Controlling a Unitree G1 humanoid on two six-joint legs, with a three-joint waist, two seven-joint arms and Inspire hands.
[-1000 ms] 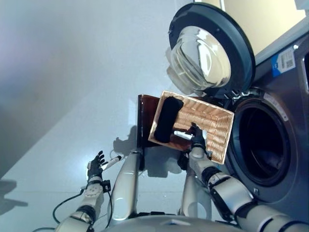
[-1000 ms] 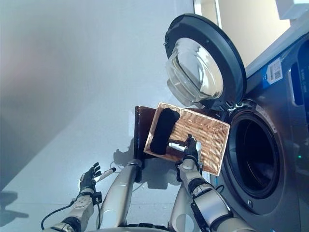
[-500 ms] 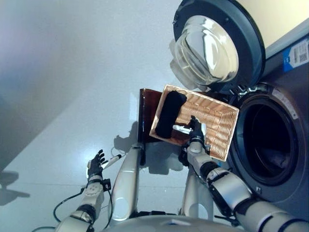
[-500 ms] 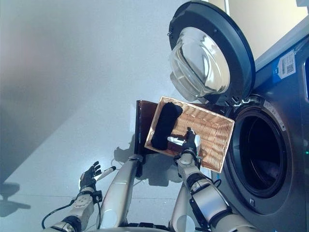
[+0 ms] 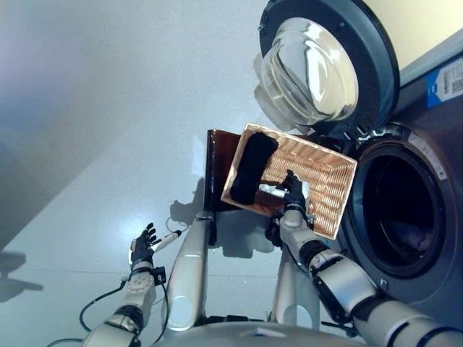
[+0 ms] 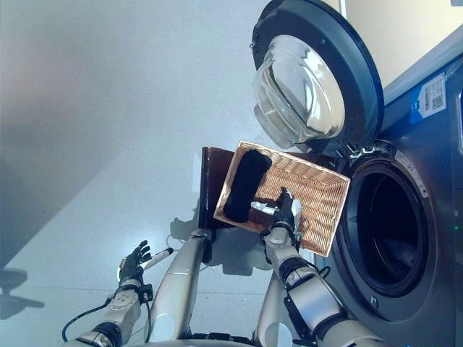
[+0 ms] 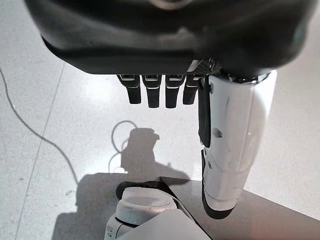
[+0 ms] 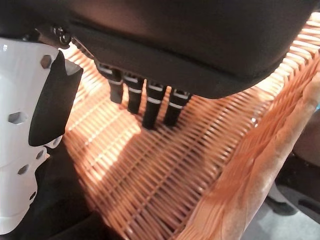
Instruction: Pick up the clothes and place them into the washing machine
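Reaching into a wicker basket (image 5: 322, 189) beside the open washing machine (image 5: 405, 217), the right hand (image 5: 292, 195) hovers with fingers spread. A rolled black garment (image 5: 252, 169) lies just beside it, ungrasped. Closing off-target could snag wicker instead. The left hand (image 5: 142, 245) hangs relaxed over the floor.

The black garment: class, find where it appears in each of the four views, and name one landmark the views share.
Left eye view: black garment at the wicker basket's left end.
Right eye view: same spot.
Left wrist view: not in it.
Right wrist view: dark cloth beside the right robot hand's thumb.
Shared landmark: the wicker basket.
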